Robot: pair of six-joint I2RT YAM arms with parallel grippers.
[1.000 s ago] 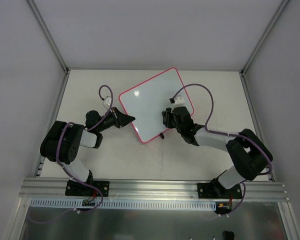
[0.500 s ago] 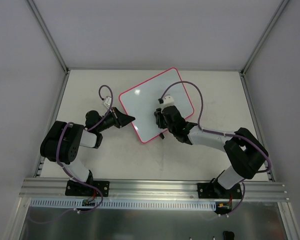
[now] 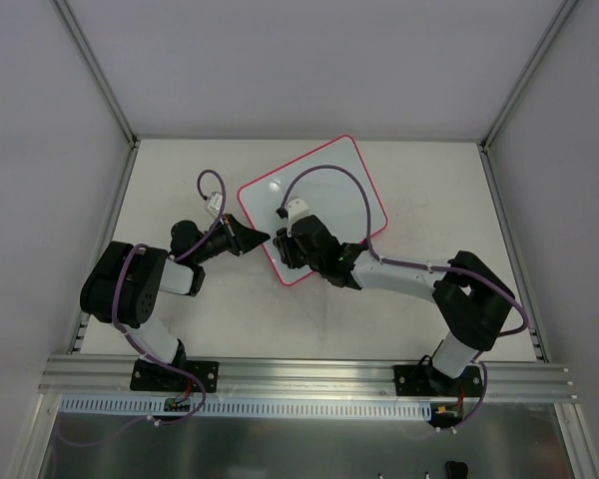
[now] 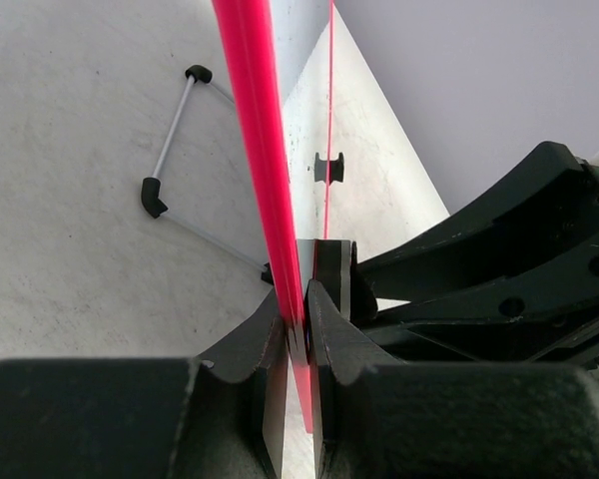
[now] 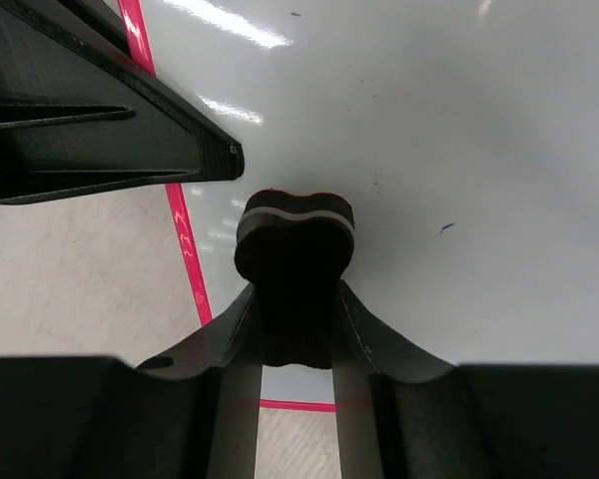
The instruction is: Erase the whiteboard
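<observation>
Right gripper [image 5: 295,304] pinching eraser [image 5: 295,238], pad face down on board [image 5: 459,150].
Left gripper [image 4: 298,317] clamped on board's pink rim, likely bracing it against the wipe. Board sits skewed mid-table [image 3: 170,180], with the eraser near its left edge and a blue speck [image 5: 446,228] beside it. No containers.

One whiteboard [image 3: 329,190] and one eraser [image 5: 295,235] were there. The arms numbered two, a left arm [image 3: 130,284] and a right arm [image 3: 409,274]. Each bore one gripper, the left gripper [image 4: 298,309] and the right gripper [image 5: 296,291], with two fingers apiece, so four fingers in all. There were two purple cables, a left cable [image 3: 208,185] and a right cable [image 3: 329,172]. There was one wire stand [image 4: 175,150], one table [image 3: 180,170] and one metal rail [image 3: 299,374].
</observation>
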